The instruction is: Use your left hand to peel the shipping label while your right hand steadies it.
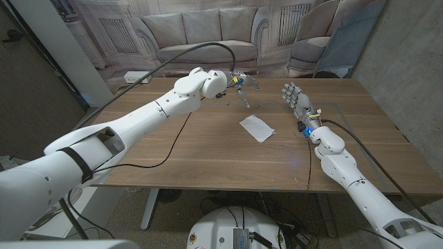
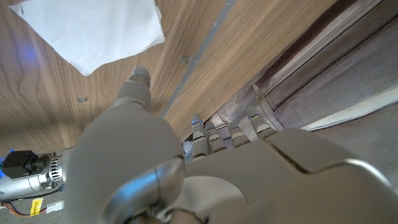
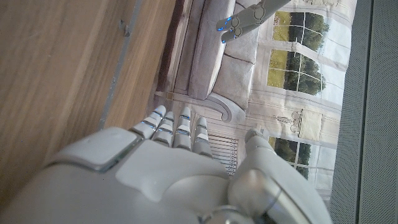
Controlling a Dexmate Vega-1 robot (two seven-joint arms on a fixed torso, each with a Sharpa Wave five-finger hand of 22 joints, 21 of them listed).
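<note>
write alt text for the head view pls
A white shipping label lies flat in the middle of a wooden table, untouched. The left robot hand hovers just beyond it, and the right robot hand stands open beside it, fingers apart.

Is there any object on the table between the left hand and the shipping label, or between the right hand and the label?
Nothing visible stands in the way. The shipping label lies alone on bare wood of the table. The left hand is beyond it, the right hand beside it, both empty and apart from it.
</note>
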